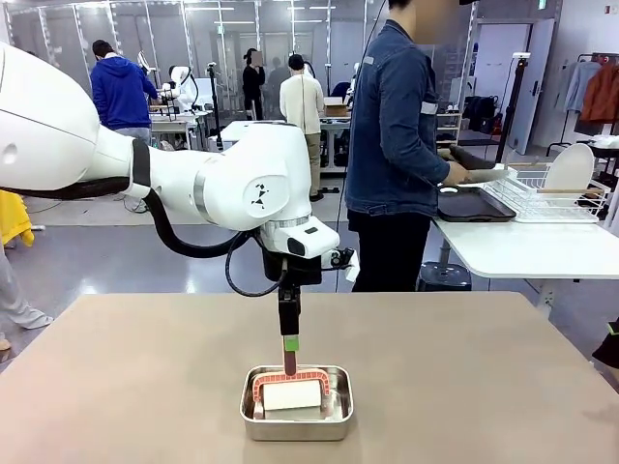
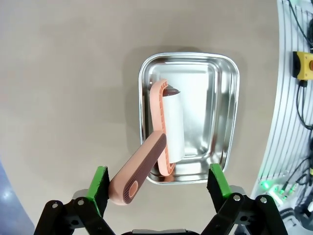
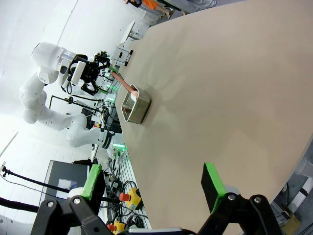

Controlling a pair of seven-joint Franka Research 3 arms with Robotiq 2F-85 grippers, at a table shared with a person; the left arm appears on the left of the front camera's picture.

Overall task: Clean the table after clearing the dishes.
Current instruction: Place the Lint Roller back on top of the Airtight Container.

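Observation:
The beige table (image 1: 464, 367) carries a steel pan (image 1: 296, 430) near its front edge. A lint roller (image 1: 292, 394) with a white roll and a salmon frame lies in the pan, its handle (image 2: 142, 164) slanting up out of it. My left gripper (image 1: 289, 340) hangs right above the pan, open. In the left wrist view its green-padded fingers (image 2: 100, 188) stand wide apart with the handle's end loose between them, close to the left finger. My right gripper (image 3: 152, 183) is open with nothing in it, off the table's side. A white plate (image 1: 571, 166) stands in a dish rack at the far right.
A person in a denim jacket (image 1: 392, 126) stands at the far side, turned toward a white side table (image 1: 522, 246) with a dark tray (image 1: 474, 205) and the wire rack (image 1: 542, 198). Apart from the pan (image 2: 234, 98), the beige top (image 2: 63, 73) is bare.

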